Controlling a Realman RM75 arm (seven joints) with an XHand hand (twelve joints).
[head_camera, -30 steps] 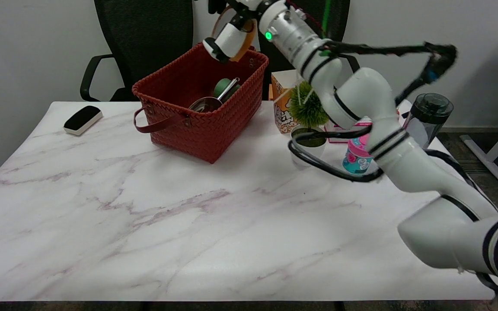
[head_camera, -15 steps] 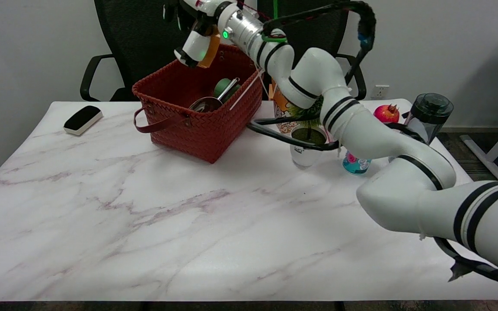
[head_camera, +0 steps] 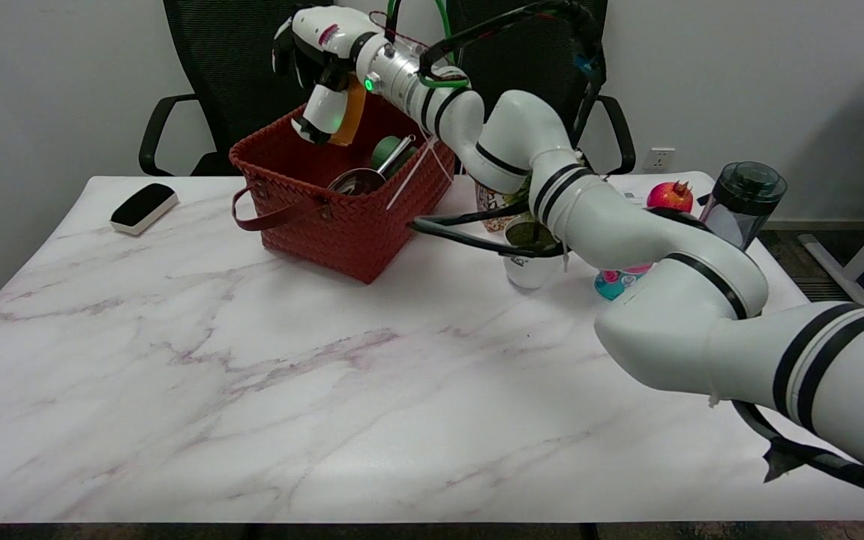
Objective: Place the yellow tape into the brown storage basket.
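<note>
I have my right hand (head_camera: 317, 75) at the upper middle of the frame, fingers clamped on the yellow tape (head_camera: 347, 120), which hangs over the far part of the basket (head_camera: 342, 225). Inside the basket I see a metal ladle (head_camera: 361, 178) and something green (head_camera: 385, 151). Right of the basket stand a white cup (head_camera: 528, 271), a printed carton (head_camera: 493, 206), a pomegranate (head_camera: 669, 196) and a dark-lidded bottle (head_camera: 747, 201). A black-topped eraser (head_camera: 143, 208) lies at the left of the table (head_camera: 252, 390).
</note>
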